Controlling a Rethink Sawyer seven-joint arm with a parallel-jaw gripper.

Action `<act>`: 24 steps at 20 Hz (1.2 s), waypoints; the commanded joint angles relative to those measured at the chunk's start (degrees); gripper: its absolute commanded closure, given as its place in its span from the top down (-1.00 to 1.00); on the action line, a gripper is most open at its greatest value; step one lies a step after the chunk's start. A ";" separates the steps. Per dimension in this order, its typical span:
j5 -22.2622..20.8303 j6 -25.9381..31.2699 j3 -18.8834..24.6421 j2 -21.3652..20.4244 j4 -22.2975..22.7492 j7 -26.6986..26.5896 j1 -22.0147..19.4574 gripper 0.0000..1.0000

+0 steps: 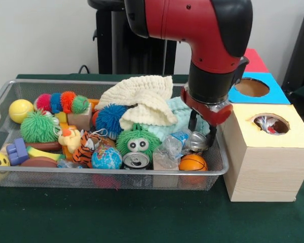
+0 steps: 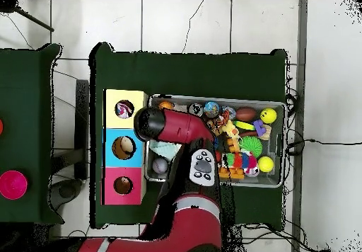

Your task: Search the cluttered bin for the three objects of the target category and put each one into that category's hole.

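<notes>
The wire-mesh bin [image 1: 91, 172] is full of toys; it also shows in the overhead view [image 2: 279, 185]. The cream-yellow waffle cloth [image 1: 142, 96] lies heaped on top, right of the bin's middle. My gripper [image 1: 202, 130] hangs fingers-down inside the bin's right end, just right of that cloth, open and empty, over a silver crumpled can [image 1: 196, 141]. The yellow-topped box [image 1: 294, 134] stands right of the bin. Multicoloured cloth [image 1: 267, 124] shows inside its hole [image 1: 279, 121], and also in the overhead view [image 2: 124, 109]. In the overhead view my arm [image 2: 177, 127] hides the gripper.
A blue-topped box [image 1: 273, 94] and a red-topped box [image 1: 256, 59] stand behind the yellow one. The bin holds a green fuzzy ball with eyes [image 1: 138, 143], a soda can [image 1: 137, 161], a basketball [image 1: 192, 163], a blue spiky ball [image 1: 110, 119], a clear bottle [image 1: 169, 152] and a pale green soft thing [image 1: 182, 117].
</notes>
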 commanded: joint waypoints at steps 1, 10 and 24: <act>4.02 4.38 0.04 -3.55 5.77 11.72 -0.50 1.00; 4.30 9.73 -2.26 -2.21 -0.63 12.09 0.50 1.00; 1.33 15.81 -3.09 8.40 -17.82 5.64 -2.42 1.00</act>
